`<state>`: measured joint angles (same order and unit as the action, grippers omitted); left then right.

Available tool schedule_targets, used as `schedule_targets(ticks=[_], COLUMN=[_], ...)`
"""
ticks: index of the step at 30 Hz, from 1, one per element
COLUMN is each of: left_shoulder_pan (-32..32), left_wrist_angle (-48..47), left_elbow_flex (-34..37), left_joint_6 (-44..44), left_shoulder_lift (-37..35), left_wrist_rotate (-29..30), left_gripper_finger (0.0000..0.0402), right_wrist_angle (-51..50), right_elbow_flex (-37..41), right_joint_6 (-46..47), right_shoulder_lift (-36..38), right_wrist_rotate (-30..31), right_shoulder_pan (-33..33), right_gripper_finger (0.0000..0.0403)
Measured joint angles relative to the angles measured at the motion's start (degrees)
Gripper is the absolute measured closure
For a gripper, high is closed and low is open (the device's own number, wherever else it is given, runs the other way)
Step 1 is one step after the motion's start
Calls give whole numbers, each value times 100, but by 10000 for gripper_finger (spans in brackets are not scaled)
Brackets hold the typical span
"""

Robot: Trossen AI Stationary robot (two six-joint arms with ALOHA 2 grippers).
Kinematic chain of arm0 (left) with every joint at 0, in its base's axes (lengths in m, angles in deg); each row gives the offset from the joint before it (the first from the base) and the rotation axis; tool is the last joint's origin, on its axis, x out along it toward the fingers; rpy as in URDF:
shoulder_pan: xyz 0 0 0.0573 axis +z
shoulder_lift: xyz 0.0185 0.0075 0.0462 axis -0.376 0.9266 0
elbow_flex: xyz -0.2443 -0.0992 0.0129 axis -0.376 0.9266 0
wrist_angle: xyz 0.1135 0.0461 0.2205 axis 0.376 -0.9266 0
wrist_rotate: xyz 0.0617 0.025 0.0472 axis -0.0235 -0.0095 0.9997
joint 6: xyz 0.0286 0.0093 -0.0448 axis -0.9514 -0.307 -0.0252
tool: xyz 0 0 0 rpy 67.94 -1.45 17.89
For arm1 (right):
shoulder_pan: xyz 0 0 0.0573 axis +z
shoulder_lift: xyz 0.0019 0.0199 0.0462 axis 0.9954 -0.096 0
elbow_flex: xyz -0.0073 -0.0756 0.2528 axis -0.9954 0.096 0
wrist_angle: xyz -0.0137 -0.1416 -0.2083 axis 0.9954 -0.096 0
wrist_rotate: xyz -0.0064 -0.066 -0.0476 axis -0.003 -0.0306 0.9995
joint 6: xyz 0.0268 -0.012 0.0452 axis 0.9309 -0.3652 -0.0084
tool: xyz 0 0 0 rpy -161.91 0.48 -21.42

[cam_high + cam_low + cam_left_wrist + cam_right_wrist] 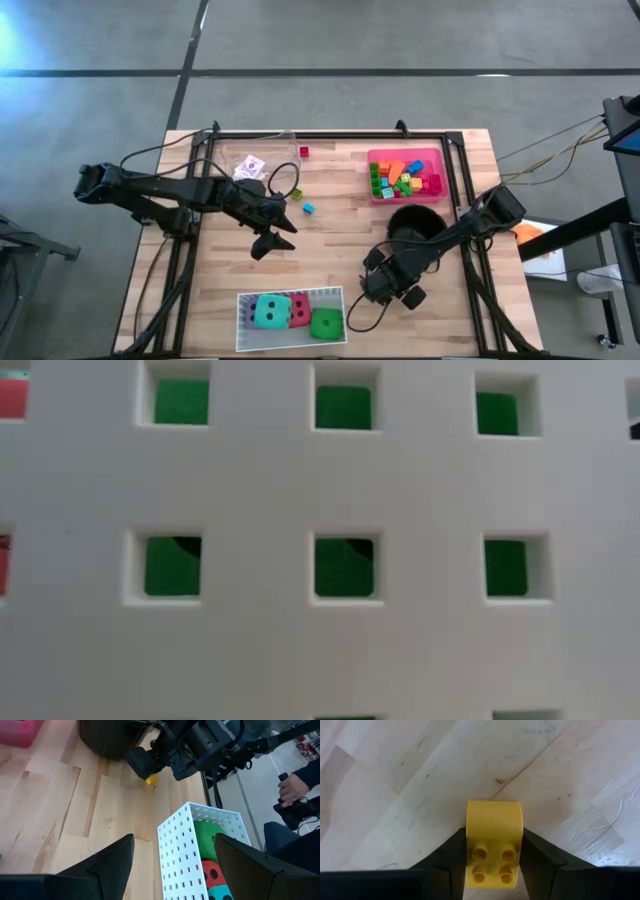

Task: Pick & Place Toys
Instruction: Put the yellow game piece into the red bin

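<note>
Toys all over a big wooden table [340, 250]. Left arm out over the middle of the table, left gripper [272, 238] above bare wood, its two dark fingers [112, 857] spread wide with nothing between them. Right arm down low near the front of the table, right gripper [385, 288] just in front of the black round pot [415, 222], pinching a yellow block [494, 842] with one finger pressed on each side, down close to the wood. White tray [290, 298] with square holes at the front edge, so close to the low camera that its wall [250, 480] fills the whole low view, green and a bit of red showing through the holes. Inside that tray, side by side, a teal die [268, 312], a red die [298, 310] and a green die [325, 323]. Pink tray [372, 158] at the back on the right, full of little bright blocks. Clear tray [270, 150] at the back, left of the middle, with a small playing card [250, 165] in it. Loose on the wood between the two back trays: a small red block [304, 152], a green block [296, 194] and a blue block [308, 208]. Off past the table's edge, in the left wrist view, a person's hand [290, 787] on something dark.
</note>
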<state>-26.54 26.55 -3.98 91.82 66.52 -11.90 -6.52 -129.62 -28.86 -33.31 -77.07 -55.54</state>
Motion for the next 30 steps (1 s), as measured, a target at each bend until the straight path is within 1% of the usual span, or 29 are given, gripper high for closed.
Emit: schedule_targets(ticks=[6, 14, 20, 22, 25, 30], left_shoulder_pan=[0, 0, 0, 0, 0, 4], left_wrist_angle=[-2, -4, -11, -22, -47, -52], left_elbow_flex=[0, 0, 0, 0, 0, 0], left_joint_6=[0, -2, -8, -17, -60, -149], left_shoulder_lift=[0, 0, 0, 0, 0, 0], left_wrist_rotate=[0, 0, 0, 0, -1, 0], left_gripper_finger=[123, 123, 123, 123, 123, 123], right_wrist_angle=[-8, -467, -767, -874, -1073, -1064], right_elbow_flex=[-120, -894, -1442, -1537, -1577, -1449], right_joint_6=[75, 858, 1637, 2010, 2625, 3741], right_shoulder_lift=[-8, 4, 130, 254, 528, 1211], right_wrist_rotate=[0, -4, 4, 140, 517, 1087], right_shoulder_pan=[4, 2, -21, -49, -116, -288], right_gripper_finger=[270, 270, 270, 270, 270, 270])
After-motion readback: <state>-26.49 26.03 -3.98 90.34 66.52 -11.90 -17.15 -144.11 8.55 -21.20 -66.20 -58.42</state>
